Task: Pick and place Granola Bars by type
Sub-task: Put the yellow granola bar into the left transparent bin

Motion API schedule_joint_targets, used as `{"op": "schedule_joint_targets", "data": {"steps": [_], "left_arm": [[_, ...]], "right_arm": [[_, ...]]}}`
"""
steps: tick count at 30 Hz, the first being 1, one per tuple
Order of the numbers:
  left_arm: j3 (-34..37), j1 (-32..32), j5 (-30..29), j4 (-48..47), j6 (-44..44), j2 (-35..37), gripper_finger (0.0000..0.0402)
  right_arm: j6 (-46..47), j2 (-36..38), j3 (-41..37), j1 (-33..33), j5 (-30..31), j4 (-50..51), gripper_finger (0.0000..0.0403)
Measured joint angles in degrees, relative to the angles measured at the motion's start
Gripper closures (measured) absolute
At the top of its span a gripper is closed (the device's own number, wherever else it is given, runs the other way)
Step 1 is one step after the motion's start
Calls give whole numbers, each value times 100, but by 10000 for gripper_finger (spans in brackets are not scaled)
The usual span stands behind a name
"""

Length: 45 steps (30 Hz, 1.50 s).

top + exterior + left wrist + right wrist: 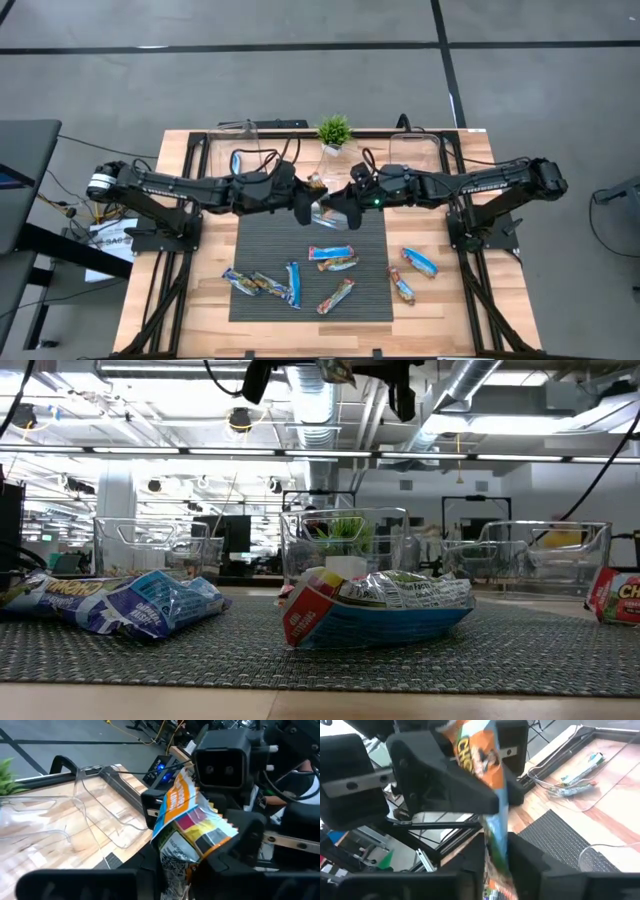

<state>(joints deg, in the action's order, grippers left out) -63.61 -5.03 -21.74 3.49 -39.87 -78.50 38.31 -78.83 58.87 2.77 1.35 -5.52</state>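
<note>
One orange-and-blue granola bar point(320, 190) hangs in the air above the dark mat's far edge, between both grippers. My left gripper point(303, 207) comes from the table's left and my right gripper point(340, 205) from the right; each is shut on this bar. Several more bars lie flat on the mat point(262, 240), among them a blue one point(332, 252) and an orange one point(335, 295). Two lie on the bare wood to the right point(418, 262). A blue-and-white bar point(238, 160) lies in the far left clear tub. My left gripper pinches the bar's black-and-white printed end point(176, 857) between its two fingers. The bar rises out of the fingers, tilted and clear of the table. My right gripper holds the far end. My right gripper pinches the bar's blue end point(496, 845) between its two fingers. The bar's orange part point(482, 757) stands up beyond them, past my left gripper's fingers. The bar is lifted clear.
Three clear plastic tubs stand along the far edge: left point(250, 140), middle point(335, 160) and right point(420, 150). A small green plant point(334, 129) stands behind the middle one. The arm bases sit at the table's left and right sides.
</note>
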Motion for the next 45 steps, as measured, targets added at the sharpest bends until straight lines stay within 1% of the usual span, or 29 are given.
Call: {"op": "schedule_joint_targets", "data": {"steps": [2, 5, 9, 12, 14, 18, 21, 24, 27, 30, 35, 40, 43, 45], "left_arm": [[0, 27, -21, -62, 92, 0, 341], [0, 66, -286, -413, 124, 0, 344], [-2, 207, -685, -1346, 115, 97, 350], [-33, 366, -1023, -2262, -142, 263, 350], [-36, 523, -1279, -2820, -360, 425, 351], [-41, 1005, -1708, -4133, -854, 781, 351], [-44, 1431, -1757, -5098, -1188, 968, 351], [-44, 1852, -1757, -5598, -1263, 1036, 351], [-44, 2198, -1743, -5709, -1019, 1034, 351], [-44, 2493, -1580, -5698, -600, 1029, 343], [-44, 2881, -1202, -5749, -355, 1027, 299], [-44, 3064, -1033, -5868, -334, 1027, 254], [-44, 3068, -1020, -5954, -289, 1027, 241], [-42, 3060, -999, -5977, -313, 1027, 239]], "right_arm": [[-72, 0, 0, 1, -15, 45, 285], [-88, 13, 0, -61, -95, 342, 237], [-121, 99, 9, -171, -265, 1182, 188], [-227, 201, 7, -203, -209, 1816, 171], [-362, 280, 4, -202, -100, 2242, 169], [-601, 408, 4, -202, 147, 2636, 177], [-747, 455, 7, -213, 259, 2698, 185], [-881, 527, 5, -255, 311, 2770, 192], [-1014, 545, 1, -295, 310, 2860, 198], [-1129, 566, 2, -305, 310, 2839, 202], [-1184, 562, 2, -307, 305, 2860, 201], [-1188, 562, 2, -307, 303, 2865, 198], [-1191, 562, 2, -287, 245, 2865, 199], [-1201, 560, 2, -281, 97, 2865, 201]]}}
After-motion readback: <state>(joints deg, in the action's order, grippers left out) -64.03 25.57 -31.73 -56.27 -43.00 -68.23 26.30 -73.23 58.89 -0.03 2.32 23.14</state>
